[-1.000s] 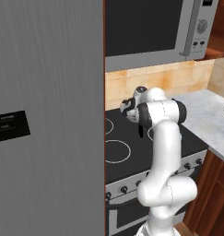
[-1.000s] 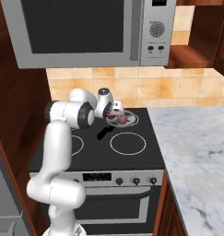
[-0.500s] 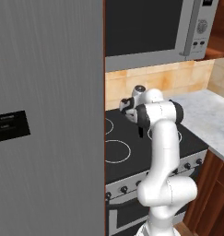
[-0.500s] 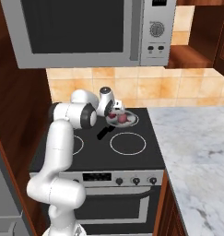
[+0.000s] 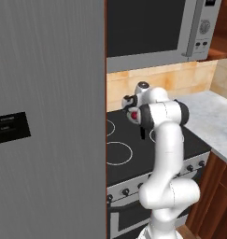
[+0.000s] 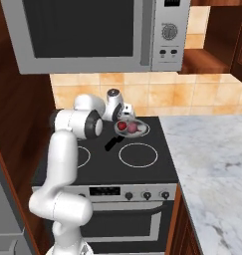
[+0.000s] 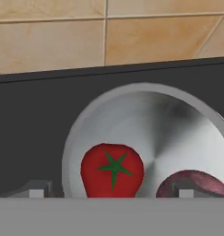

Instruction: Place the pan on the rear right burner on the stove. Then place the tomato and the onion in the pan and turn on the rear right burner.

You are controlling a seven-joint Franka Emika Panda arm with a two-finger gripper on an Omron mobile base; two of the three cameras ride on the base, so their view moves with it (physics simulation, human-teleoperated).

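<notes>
Tomato [image 7: 112, 170] and onion [image 7: 196, 184] are lying side by side in the pan [image 7: 168, 124] on the stove [image 6: 105, 164]; gripper [image 7: 109, 191] is hovering just above them, fingers spread apart.

Glossy white, rounded arm segments [image 6: 62, 164] with dark grey joint bands at the bends. A bulbous white base link sits farthest from the gripper. Small dark fingertips [image 7: 37, 188] show pale grey, blocky ends. No cables or markings visible.

You have one pan [image 6: 134, 128], holding one tomato [image 7: 112, 169] and one onion [image 7: 192, 183]. One stove [image 6: 97, 167] shows you four burner rings, and one microwave [image 6: 92, 35] hangs above.
</notes>
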